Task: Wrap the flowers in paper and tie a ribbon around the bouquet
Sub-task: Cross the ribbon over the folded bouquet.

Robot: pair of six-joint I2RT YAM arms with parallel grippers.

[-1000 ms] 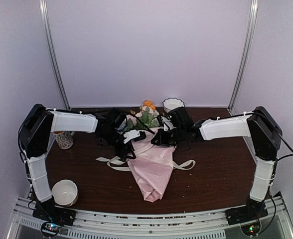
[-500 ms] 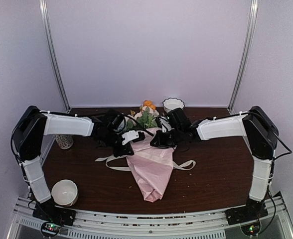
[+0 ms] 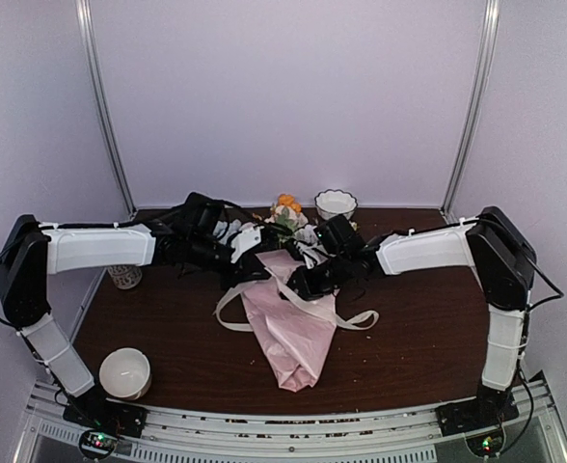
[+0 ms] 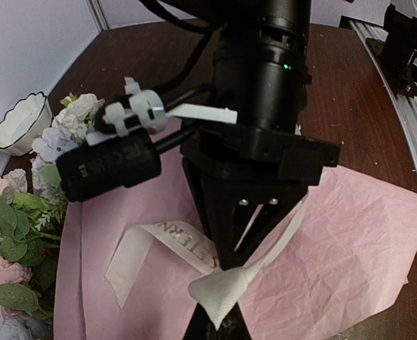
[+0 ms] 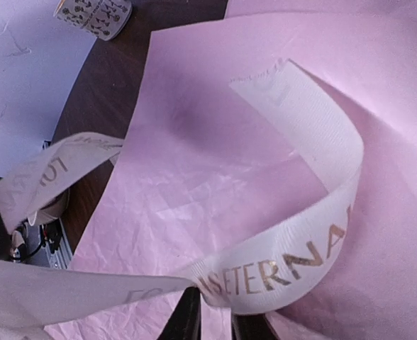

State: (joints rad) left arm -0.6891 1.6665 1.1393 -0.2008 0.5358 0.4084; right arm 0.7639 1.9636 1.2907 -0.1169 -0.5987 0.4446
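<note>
My left hand (image 4: 215, 324) is pressed together on the ribbon (image 4: 169, 242), pinching a crumpled fold of it just over the paper (image 4: 350, 234). My right hand (image 5: 215, 317) points its tips down right in front of the left one. Its 2 fingers (image 5: 187, 315) stand a little apart with the ribbon's lettered loop lying across them, and I cannot tell whether they grip it. Both hands meet over the upper part of the paper, which lies as a cone on the counter (image 3: 418, 328), narrow end toward my bases. The ribbon crosses the cone and trails onto the counter on both sides. The flowers (image 3: 285, 208) stick out of the cone's far end. A scalloped bowl (image 3: 336, 203) stands just beyond them, a cup (image 3: 124, 276) at far left, and 1 plain bowl (image 3: 125, 372) at near left.
</note>
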